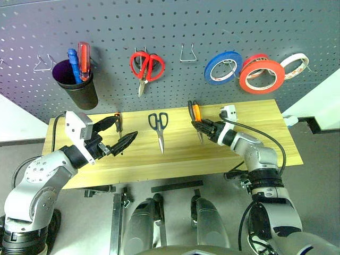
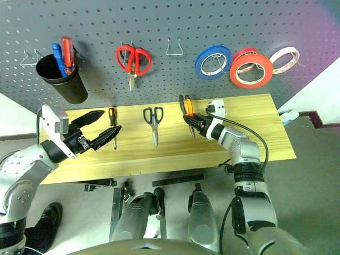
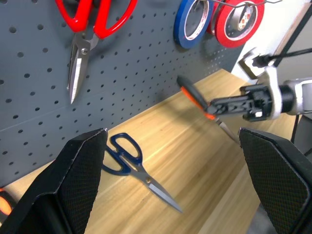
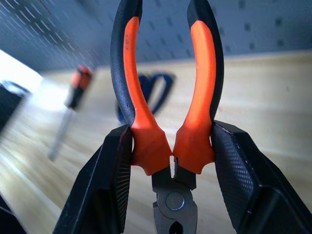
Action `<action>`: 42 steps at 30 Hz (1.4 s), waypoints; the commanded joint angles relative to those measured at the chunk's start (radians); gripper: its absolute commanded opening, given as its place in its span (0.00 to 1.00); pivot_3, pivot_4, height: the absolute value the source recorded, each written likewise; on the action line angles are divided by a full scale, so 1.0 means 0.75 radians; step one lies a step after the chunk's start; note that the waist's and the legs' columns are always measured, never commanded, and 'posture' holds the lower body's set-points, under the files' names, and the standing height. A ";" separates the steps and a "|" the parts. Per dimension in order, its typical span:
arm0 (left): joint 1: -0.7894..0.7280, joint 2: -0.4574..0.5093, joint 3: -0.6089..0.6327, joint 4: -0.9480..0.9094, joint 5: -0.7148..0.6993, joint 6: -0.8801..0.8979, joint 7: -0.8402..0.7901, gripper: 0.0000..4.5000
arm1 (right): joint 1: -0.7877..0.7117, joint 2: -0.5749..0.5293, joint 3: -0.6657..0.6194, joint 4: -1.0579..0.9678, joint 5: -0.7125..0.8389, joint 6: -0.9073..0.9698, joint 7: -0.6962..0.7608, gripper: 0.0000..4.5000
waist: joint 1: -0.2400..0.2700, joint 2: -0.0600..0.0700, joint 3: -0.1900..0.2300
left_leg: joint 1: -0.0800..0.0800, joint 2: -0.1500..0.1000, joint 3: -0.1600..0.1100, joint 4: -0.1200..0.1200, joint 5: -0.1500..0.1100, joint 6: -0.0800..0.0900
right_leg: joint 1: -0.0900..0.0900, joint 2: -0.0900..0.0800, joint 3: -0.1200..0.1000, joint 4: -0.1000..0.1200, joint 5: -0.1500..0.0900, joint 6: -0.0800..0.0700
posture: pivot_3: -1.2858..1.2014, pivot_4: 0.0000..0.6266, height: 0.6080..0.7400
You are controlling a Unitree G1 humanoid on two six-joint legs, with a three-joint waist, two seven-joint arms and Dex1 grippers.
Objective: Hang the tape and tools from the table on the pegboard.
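The right claw gripped the orange-and-black-handled pliers near their joint, lifted above the light wooden worktop. The left claw stood wide open, holding nothing, beside the slim orange-and-black screwdriver. The dark-handled scissors lay flat between them.

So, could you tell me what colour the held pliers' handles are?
Orange and black pliers, clearest in the right wrist view.

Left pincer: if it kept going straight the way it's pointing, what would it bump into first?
Probably the blue-handled scissors lying on the table. The open left pincer aims across the table toward them, though it may pass just above them.
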 commanded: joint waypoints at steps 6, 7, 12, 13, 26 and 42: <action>-0.050 0.008 0.000 0.029 0.033 -0.047 -0.049 1.00 | 0.067 -0.004 -0.075 -0.237 0.271 0.006 0.188 0.47 | -0.002 -0.001 -0.001 | 0.000 0.000 0.000 0.001 0.000 0.000 | 0.000 0.000 0.000 0.000 0.000 0.000 | 0.47 0.35 1.00; -0.056 0.007 0.001 0.036 0.033 -0.048 -0.052 1.00 | 0.069 -0.008 -0.069 -0.254 0.280 0.004 0.199 0.47 | -0.002 -0.001 -0.001 | 0.000 0.000 0.000 0.001 0.000 0.000 | 0.000 0.000 0.000 0.001 0.000 0.000 | 0.47 0.35 1.00; -0.078 0.002 -0.005 0.044 0.008 -0.039 -0.071 1.00 | 0.045 -0.021 -0.046 -0.324 0.300 -0.017 0.208 0.47 | -0.003 -0.003 -0.004 | 0.000 0.000 0.001 0.002 0.000 0.000 | 0.001 0.001 0.000 0.001 0.000 0.001 | 0.46 0.32 1.00; -0.079 0.003 -0.009 0.041 0.004 -0.037 -0.077 1.00 | 0.027 -0.020 -0.051 -0.325 0.302 -0.029 0.202 0.47 | -0.003 -0.003 -0.004 | 0.000 0.000 0.001 0.002 0.000 0.000 | 0.001 0.001 0.000 0.002 0.000 0.001 | 0.46 0.31 1.00; -0.131 -0.011 -0.025 0.089 0.031 -0.070 -0.088 1.00 | -0.163 -0.006 -0.072 -0.348 0.369 -0.107 0.175 0.47 | -0.003 -0.017 -0.035 | 0.000 0.000 0.002 0.005 0.002 0.003 | 0.001 0.001 0.000 0.008 0.001 0.001 | 0.46 0.22 1.00; -0.167 -0.043 -0.013 0.050 -0.012 -0.058 -0.054 1.00 | -0.410 0.098 -0.017 -0.157 0.213 -0.433 0.029 0.47 | -0.012 -0.018 -0.090 | 0.001 0.002 0.002 0.022 0.000 0.000 | 0.002 0.003 0.000 0.021 0.002 0.000 | 0.46 0.15 1.00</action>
